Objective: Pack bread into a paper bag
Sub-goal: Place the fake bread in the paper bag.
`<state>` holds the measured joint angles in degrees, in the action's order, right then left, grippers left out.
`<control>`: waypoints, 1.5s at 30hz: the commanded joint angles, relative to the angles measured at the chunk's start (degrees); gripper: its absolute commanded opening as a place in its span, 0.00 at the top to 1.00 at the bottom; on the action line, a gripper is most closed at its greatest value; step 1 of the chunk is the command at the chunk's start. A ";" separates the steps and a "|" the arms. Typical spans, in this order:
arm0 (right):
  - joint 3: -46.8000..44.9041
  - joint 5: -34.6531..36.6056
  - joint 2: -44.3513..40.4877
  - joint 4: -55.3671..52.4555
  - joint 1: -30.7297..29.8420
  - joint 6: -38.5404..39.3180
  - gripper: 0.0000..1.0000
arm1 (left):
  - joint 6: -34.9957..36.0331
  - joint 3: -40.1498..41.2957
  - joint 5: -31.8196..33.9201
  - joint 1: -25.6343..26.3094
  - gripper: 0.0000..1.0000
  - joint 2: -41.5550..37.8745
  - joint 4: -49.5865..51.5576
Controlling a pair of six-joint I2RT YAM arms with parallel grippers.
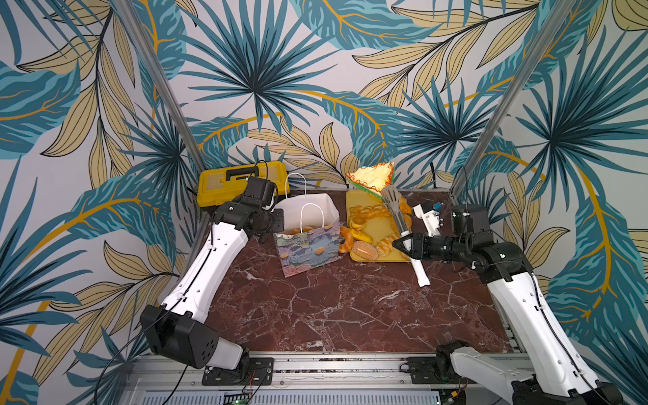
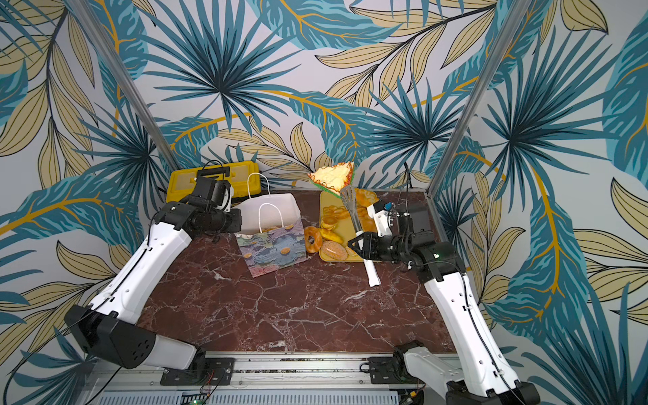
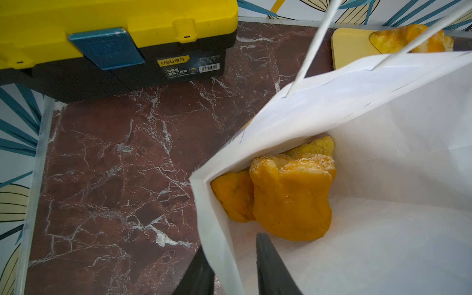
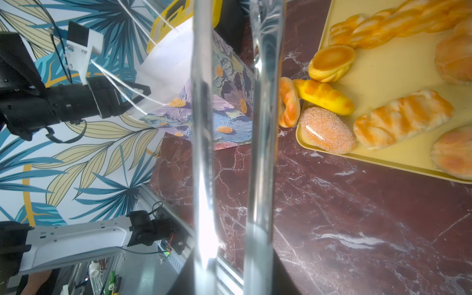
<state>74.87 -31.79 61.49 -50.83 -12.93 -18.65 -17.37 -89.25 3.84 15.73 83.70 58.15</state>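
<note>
The paper bag (image 1: 308, 245) stands open on the marble, white inside and flowered outside. My left gripper (image 1: 278, 219) (image 3: 231, 242) is part open around its side wall, one finger inside and one outside. Bread (image 3: 288, 194) lies in the bag's bottom, a sesame bun among it. More bread sits on the yellow tray (image 1: 377, 228): a braided loaf (image 1: 368, 211), a sesame bun (image 4: 327, 130) and croissants. A ring doughnut (image 1: 345, 240) leans between bag and tray. The sandwich (image 1: 371, 177) is held up in the tongs' tips. My right gripper (image 1: 403, 243) is shut on metal tongs (image 1: 394, 210), whose tips hang over the tray.
A yellow-and-black toolbox (image 1: 242, 182) stands at the back left, just behind my left wrist. Metal frame posts rise at both back corners. The bag's cord handles (image 1: 310, 214) stick up over its mouth. The tongs' white handle (image 1: 420, 273) juts out toward the table's front.
</note>
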 commanded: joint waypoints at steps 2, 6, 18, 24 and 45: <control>1.47 -2.32 -0.70 -0.09 -2.37 2.46 1.00 | 0.55 -1.42 0.25 0.02 0.68 0.56 0.41; 3.33 -0.98 0.71 -0.94 -6.94 2.87 0.99 | 0.42 -1.45 0.20 0.01 0.68 0.65 0.43; 5.19 1.81 6.37 -1.27 -15.31 3.52 0.94 | 0.13 -2.80 -0.19 0.09 0.68 0.57 0.91; 7.50 1.94 10.04 -0.32 -16.60 3.70 0.87 | 0.18 -2.81 -0.38 0.15 0.68 0.74 0.91; 9.96 3.83 12.81 -0.36 -18.27 4.42 0.54 | 0.31 -3.10 -0.50 0.16 0.68 0.90 1.07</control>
<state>83.55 -28.67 74.59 -52.66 -30.85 -15.35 -17.39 -89.30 3.64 15.73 84.14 58.59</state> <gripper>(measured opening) 0.459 0.322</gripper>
